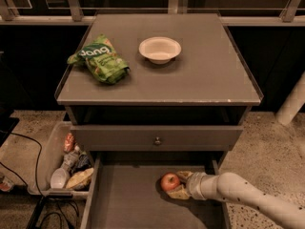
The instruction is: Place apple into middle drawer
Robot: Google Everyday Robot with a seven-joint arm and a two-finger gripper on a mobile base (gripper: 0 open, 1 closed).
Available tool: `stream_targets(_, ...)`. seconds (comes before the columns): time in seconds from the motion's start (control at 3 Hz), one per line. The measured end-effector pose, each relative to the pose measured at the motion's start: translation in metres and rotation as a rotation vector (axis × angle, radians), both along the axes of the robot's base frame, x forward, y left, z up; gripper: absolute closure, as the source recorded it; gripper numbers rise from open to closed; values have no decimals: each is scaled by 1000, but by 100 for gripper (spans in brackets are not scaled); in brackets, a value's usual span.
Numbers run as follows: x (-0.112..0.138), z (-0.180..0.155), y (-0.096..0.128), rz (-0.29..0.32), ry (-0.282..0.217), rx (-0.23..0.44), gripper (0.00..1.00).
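Apple in middle drawer, gripper holding it.

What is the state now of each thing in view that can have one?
apple: held by the gripper, low inside the middle drawer.
gripper: shut on the apple, reaching into the drawer from the right.
middle drawer: pulled open.
top drawer: closed.
white bowl: upright, empty, on the cabinet top.
green bag: lying on the cabinet top.

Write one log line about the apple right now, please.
gripper: reaching into open middle drawer, right side, closed on apple | apple: low over drawer floor, contact unclear | step: not yet released
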State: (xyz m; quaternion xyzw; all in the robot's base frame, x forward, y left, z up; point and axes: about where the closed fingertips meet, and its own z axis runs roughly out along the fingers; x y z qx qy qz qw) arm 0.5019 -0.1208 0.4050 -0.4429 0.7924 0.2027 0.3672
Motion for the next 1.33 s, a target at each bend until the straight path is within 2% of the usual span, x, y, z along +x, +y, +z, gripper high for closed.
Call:
stream_targets(0.33, -10, -18, 4, 48, 64, -67, 100)
stream_targets(0.67, -15, -30, 5, 46, 100, -116, 100)
stream_targets(1.0, -16, -32, 6, 43, 105, -118, 82)
stream_targets(1.33, -16, -32, 6, 43, 105, -118, 57)
